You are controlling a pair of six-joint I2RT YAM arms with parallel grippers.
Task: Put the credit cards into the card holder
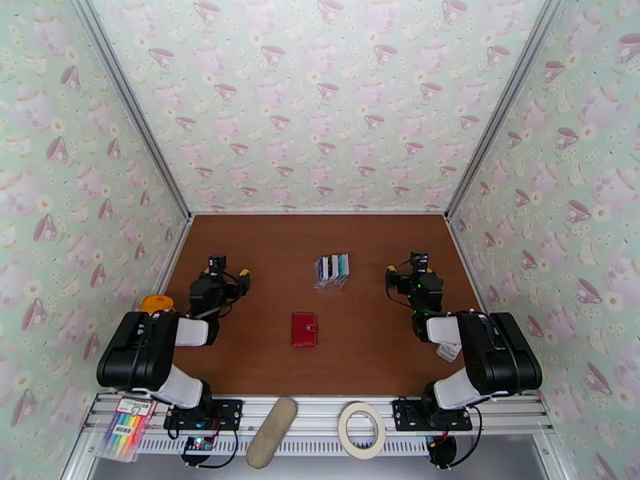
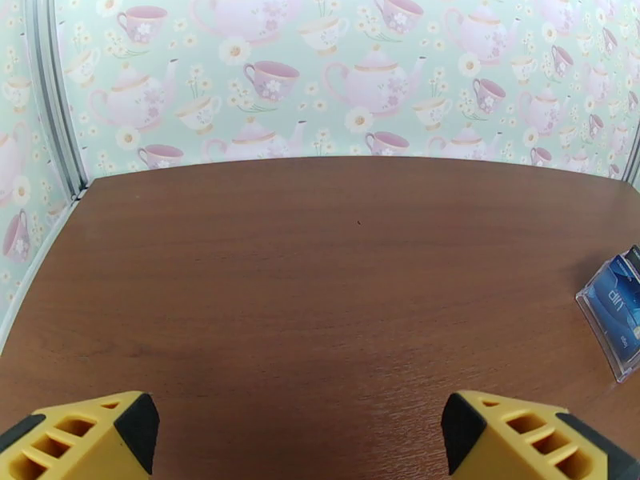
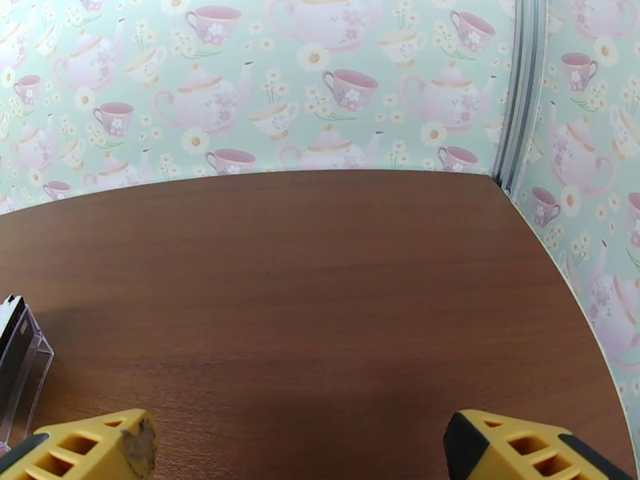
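Nearest me, on the metal rail at the table's front edge, lie a pack of coloured pens, a long grey pouch and a roll of tape. An orange disc sits by my left arm, at the table's left edge.

Further in, the red wallet lies flat and closed on the brown table, roughly midway between my two arms. Its long axis runs from near to far, and its snap tab is on its right edge. Nothing touches it.

My left gripper rests to the left of and a little beyond the wallet, well apart from it. Its yellow fingers are spread wide with only bare table between them. My right gripper mirrors it on the right, its fingers equally spread and holding nothing.

Beyond the wallet, between the two grippers, the credit cards stand packed side by side in a clear plastic stand. The row runs left to right, and each card's long side runs near to far and leans a little. From left to right I make out white, dark blue, black and teal. The left wrist camera sees a blue card face at its right edge. The right wrist camera sees a black card edge at its left edge.

Farthest off are the teacup-patterned walls.
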